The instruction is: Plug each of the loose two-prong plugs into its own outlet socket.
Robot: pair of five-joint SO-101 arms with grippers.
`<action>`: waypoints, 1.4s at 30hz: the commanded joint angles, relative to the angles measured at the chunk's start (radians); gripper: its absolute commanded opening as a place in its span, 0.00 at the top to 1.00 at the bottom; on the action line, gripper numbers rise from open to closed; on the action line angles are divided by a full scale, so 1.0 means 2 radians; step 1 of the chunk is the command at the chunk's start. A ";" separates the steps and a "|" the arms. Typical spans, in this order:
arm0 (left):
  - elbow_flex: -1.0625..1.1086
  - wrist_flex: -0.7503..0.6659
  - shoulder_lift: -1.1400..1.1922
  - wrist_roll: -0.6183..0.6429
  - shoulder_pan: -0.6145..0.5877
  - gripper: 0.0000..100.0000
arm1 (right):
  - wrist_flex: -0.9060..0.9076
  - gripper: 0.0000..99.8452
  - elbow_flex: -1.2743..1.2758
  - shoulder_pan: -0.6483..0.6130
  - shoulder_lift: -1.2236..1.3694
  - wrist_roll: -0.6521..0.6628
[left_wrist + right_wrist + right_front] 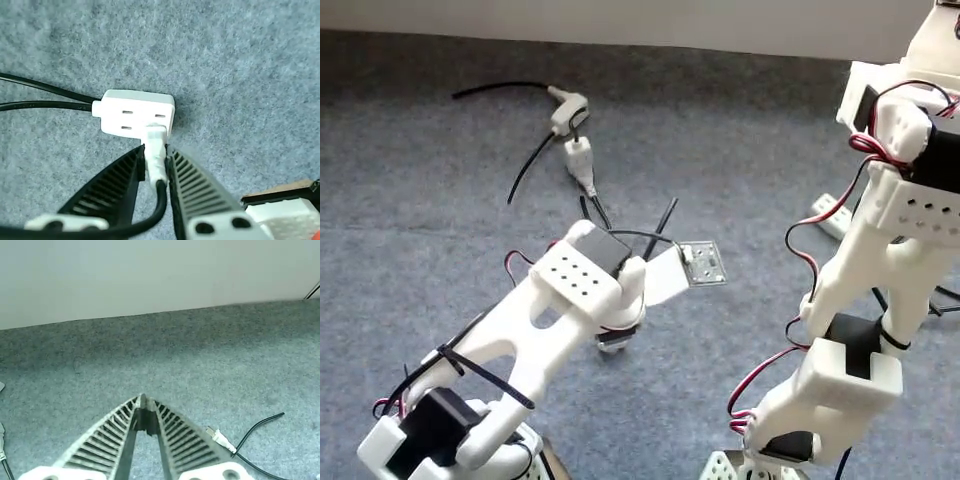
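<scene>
**Left tool clamped on a plug at the outlet block; right tool narrow, tips together**

High view. The left arm [570, 290] comes in from 7 o'clock and bends down over the grey carpet [430, 250] near the centre. Its wrist hides the fingers here, so the grip cannot be told from this view. Black cords [662, 222] stick out from beneath the wrist toward 12 o'clock. At 11 o'clock a white angled plug [567, 104] and a white cord end [579, 157] lie just beside each other, each trailing a black lead. The right arm [880, 260] stands tall at 3 o'clock, and a white outlet piece [828, 213] lies partly behind it.

Left wrist view. The left gripper [154, 150] is narrow, its ribbed black fingers [120, 185] clamped on a white plug [156, 162]. The plug's nose meets the slotted face of a white outlet block [135, 111]. The prongs are hidden, so how deep it sits cannot be told. The plug's black cord [161, 202] runs back between the fingers. Two black cables [45, 97] leave the block's far end. Any print on the plug or block is too small to tell.

Right wrist view. The right gripper [143, 402] is raised over the carpet and faces a pale wall [150, 275]. Its fingers are drawn together, tips touching. A loose two-prong plug [220, 437], white with a thin black lead [257, 427], lies on the carpet near one finger, its prongs bare.
</scene>
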 commanded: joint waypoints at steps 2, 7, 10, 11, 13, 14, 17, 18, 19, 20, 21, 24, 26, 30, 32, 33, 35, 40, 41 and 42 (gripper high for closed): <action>0.000 -0.026 0.003 -0.005 -0.007 0.99 | 0.007 0.99 -0.021 -0.006 -0.003 -0.004; 0.011 -0.026 0.004 -0.005 -0.007 0.99 | 0.007 0.99 -0.021 -0.006 -0.003 -0.004; 0.016 -0.025 0.003 -0.005 -0.007 0.99 | 0.007 0.99 -0.021 -0.006 -0.003 -0.004; 0.020 -0.025 0.001 -0.005 -0.007 0.99 | 0.007 0.99 -0.021 -0.006 -0.003 -0.004; 0.026 -0.026 0.002 -0.005 -0.004 0.99 | 0.007 0.99 -0.021 -0.006 -0.003 -0.004; 0.027 -0.026 0.003 -0.005 -0.004 0.99 | 0.007 0.99 -0.021 -0.006 -0.003 -0.004; 0.028 -0.033 0.004 -0.006 -0.007 0.99 | 0.007 0.99 -0.021 -0.006 -0.003 -0.004; 0.028 -0.034 0.004 -0.006 -0.007 0.99 | 0.007 0.99 -0.021 -0.006 -0.003 -0.004; 0.028 -0.034 0.004 -0.006 -0.006 0.99 | 0.007 0.99 -0.021 -0.006 -0.003 -0.004; 0.027 -0.034 0.004 -0.006 -0.004 0.99 | 0.007 0.99 -0.021 -0.006 -0.003 -0.004; 0.026 -0.035 0.004 -0.006 -0.003 0.99 | 0.007 0.99 -0.021 -0.006 -0.003 -0.004; 0.028 -0.043 0.004 -0.006 0.010 0.99 | 0.007 0.99 -0.021 -0.006 -0.003 -0.004; 0.028 -0.044 0.004 -0.006 0.017 0.99 | 0.007 0.99 -0.022 0.000 -0.003 -0.004; 0.028 -0.044 0.004 -0.006 0.023 0.99 | 0.004 0.99 -0.023 0.013 -0.003 -0.004; 0.028 -0.044 0.004 -0.006 0.020 0.99 | 0.003 0.99 -0.023 0.015 -0.003 -0.004; 0.028 -0.044 0.004 -0.006 0.020 0.99 | 0.003 0.99 -0.023 0.015 -0.003 -0.004; 0.028 -0.042 0.004 -0.006 0.019 0.99 | 0.003 0.99 -0.023 0.015 -0.003 -0.004; 0.029 -0.041 0.004 -0.006 0.019 0.99 | 0.003 0.99 -0.023 0.015 -0.003 -0.004; 0.030 -0.041 0.004 -0.006 0.019 0.99 | 0.003 0.99 -0.023 0.015 -0.003 -0.004; 0.036 -0.044 0.004 -0.006 0.019 0.99 | 0.003 0.99 -0.023 0.015 -0.003 -0.004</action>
